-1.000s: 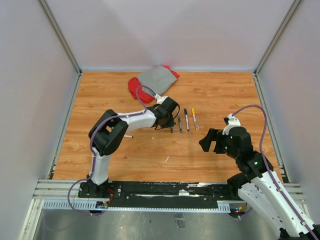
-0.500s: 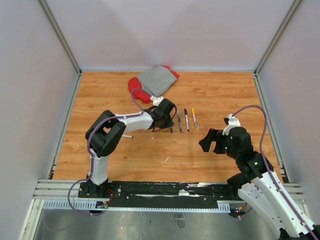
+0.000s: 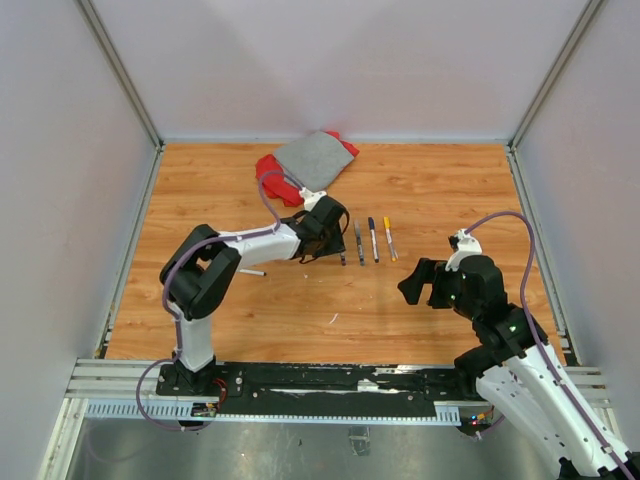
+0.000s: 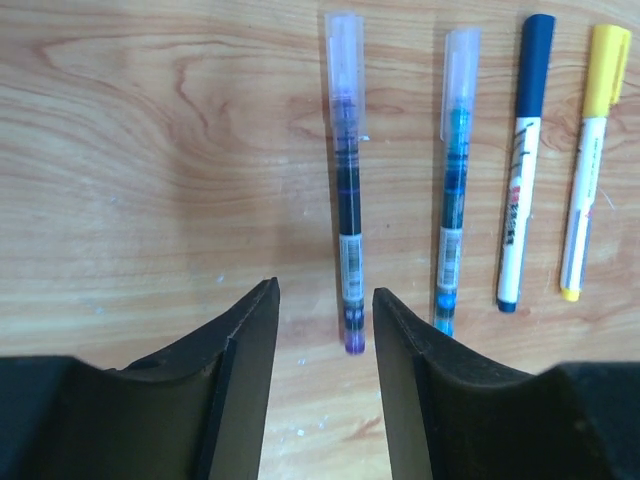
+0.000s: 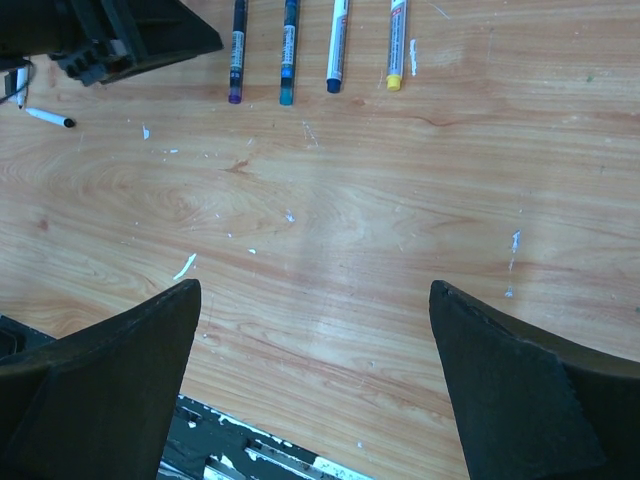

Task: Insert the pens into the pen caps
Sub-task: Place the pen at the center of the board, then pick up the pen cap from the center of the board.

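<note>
Lying in a row on the table (image 3: 420, 190), four pens (image 4: 455, 190) look capped already. A fifth pen (image 5: 47, 117) sits apart to their left, seemingly uncapped. The left gripper (image 4: 324, 292) hangs at the tail of the purple pen (image 4: 348, 200), jaws partly apart, empty. The right gripper (image 5: 315, 287) hovers well clear, wide open, empty. Next up, probably: fetching the fifth pen and its cap, which I cannot spot.

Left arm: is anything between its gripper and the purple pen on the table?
Nothing visible stands between them. The purple pen lies flat on the table, its near end just inside the gap of the left gripper's open jaws, close to one finger. The blue pen lies beside it, apart.
</note>
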